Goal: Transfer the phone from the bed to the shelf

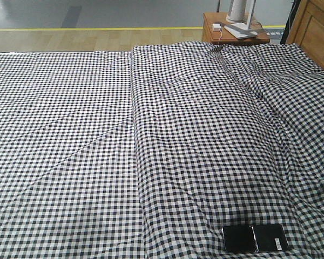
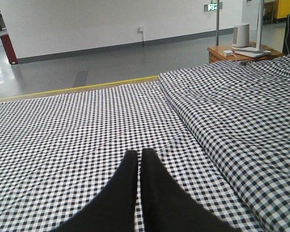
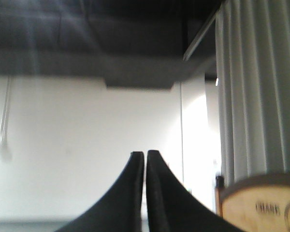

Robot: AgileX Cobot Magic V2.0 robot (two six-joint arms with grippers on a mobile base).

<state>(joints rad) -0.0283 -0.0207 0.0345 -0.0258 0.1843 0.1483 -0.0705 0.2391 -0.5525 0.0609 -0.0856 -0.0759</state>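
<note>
Nearest of all, at the near right edge of the bed (image 1: 70,135), the phone (image 1: 255,238) lies flat on the checked cover. It is opened out, glossy side up, with its crease running across the middle and a small white sticker at its right end. Lying so close to the near edge, it seems easiest to reach from the right side.

Neither arm is at it. The left gripper (image 2: 139,153) hangs above the left part of the bed with its two black fingers pressed together and nothing between them. It points across the cover toward the far floor. The right gripper (image 3: 145,154) is likewise closed on nothing. It is tipped upward, so its camera takes in a pale wall, a dark ceiling, and a curtain (image 3: 251,96) and a tan object on the right. This arm is on the move, not parked.

Farther off, a raised fold runs lengthwise down the cover. Beyond the far right corner stands a reddish bedside table (image 1: 207,29) with white items on it. Nothing in view is marked out as the shelf, so the phone's destination cannot be judged from here.
</note>
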